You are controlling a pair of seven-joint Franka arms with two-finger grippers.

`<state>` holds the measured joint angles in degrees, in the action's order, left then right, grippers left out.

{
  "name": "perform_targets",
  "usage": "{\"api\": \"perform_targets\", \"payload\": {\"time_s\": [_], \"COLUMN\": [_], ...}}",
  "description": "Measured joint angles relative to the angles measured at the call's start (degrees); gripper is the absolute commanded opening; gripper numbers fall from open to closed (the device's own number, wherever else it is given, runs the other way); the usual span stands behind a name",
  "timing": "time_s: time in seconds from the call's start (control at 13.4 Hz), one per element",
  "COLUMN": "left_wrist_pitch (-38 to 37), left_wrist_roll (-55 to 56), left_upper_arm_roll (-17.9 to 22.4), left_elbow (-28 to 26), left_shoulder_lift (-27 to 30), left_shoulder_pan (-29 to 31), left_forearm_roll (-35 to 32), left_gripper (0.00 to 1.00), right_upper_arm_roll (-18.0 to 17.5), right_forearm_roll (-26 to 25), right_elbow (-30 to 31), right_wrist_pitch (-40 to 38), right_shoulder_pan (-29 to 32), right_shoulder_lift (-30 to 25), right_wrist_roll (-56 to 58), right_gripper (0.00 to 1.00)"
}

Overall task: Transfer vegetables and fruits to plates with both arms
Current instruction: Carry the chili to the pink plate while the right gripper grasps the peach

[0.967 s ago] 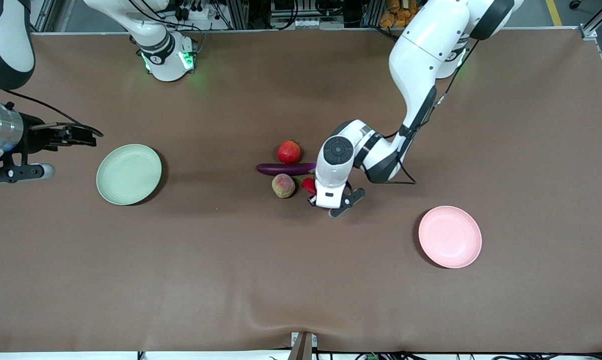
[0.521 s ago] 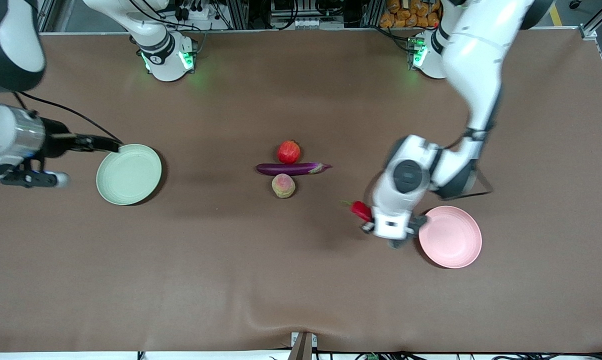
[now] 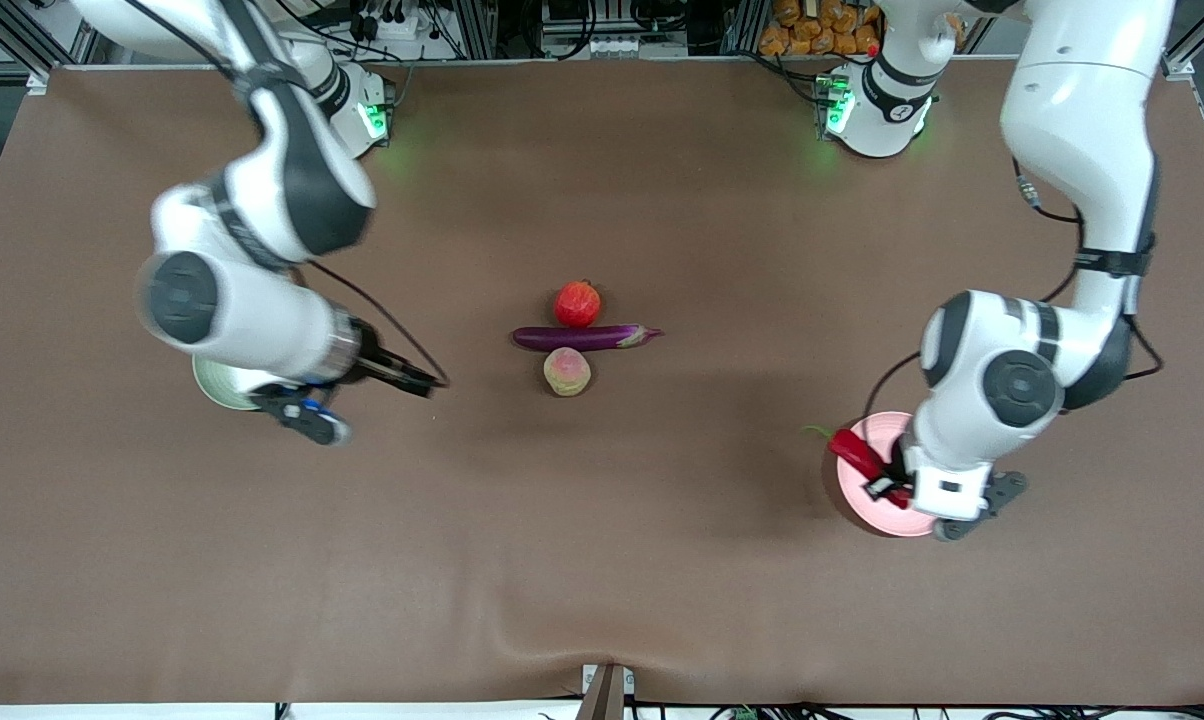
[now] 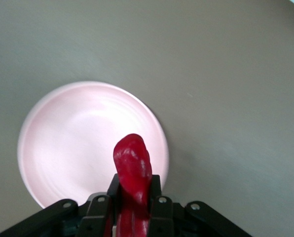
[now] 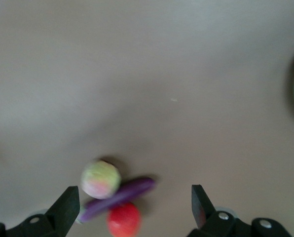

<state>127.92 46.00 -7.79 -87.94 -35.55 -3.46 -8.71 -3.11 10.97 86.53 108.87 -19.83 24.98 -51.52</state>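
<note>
Apparently chili pepper (image 3: 859, 453) over pink plate's (image 3: 887, 523) rim

a second ago our left gripper (image 3: 887, 478) was down at the chili pepper (image 3: 859, 455) beside the eggplant and peach – now it holds the pepper up over the pink plate (image 3: 880, 437), fingers clamped on it. our right gripper (image 3: 417, 380) has swung in from the table's edge, past the pale green plate (image 3: 214, 386), and now hangs open over bare table toward the fruit – its arm now covers most of that plate
</note>
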Motion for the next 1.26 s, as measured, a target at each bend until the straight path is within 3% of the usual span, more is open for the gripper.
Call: {"api": "perform_targets", "payload": {"time_s": [0.37,0.6,0.74,1.04,1.26], "left_wrist_pitch": [0.0,0.0,0.0,0.1,0.2], "left_wrist_roll": [-8.0,-12.3,-16.1,-20.0,-20.0], "left_upper_arm_roll": [-0.1,-0.1,-0.5,-4.4,-5.1], "left_elbow": [-2.5,-4.5,-5.5,-6.0,-5.5], "left_shoulder_lift": [-1.0,-1.1,-1.0,-1.0,-1.2], "left_shoulder_pan": [4.8,5.8,7.1,12.7,13.5], "left_forearm_roll": [0.0,0.0,0.0,0.0,1.6], "left_gripper": [0.00,0.01,0.07,0.08,0.22], "right_upper_arm_roll": [0.1,0.2,0.3,0.3,0.4], "right_forearm_roll": [-0.1,-2.4,-5.4,-6.4,-6.5], "right_elbow": [0.0,0.0,0.0,0.0,0.1], "right_wrist_pitch": [13.2,16.5,16.6,20.6,22.7], "right_shoulder_pan": [-9.5,-12.7,-13.6,-15.0,-16.4], "right_shoulder_lift": [8.5,12.4,14.3,18.0,19.9], "right_wrist_roll": [-17.6,-22.2,-24.7,-27.6,-29.1], "right_gripper": [1.00,1.00,1.00,1.00,1.00]}}
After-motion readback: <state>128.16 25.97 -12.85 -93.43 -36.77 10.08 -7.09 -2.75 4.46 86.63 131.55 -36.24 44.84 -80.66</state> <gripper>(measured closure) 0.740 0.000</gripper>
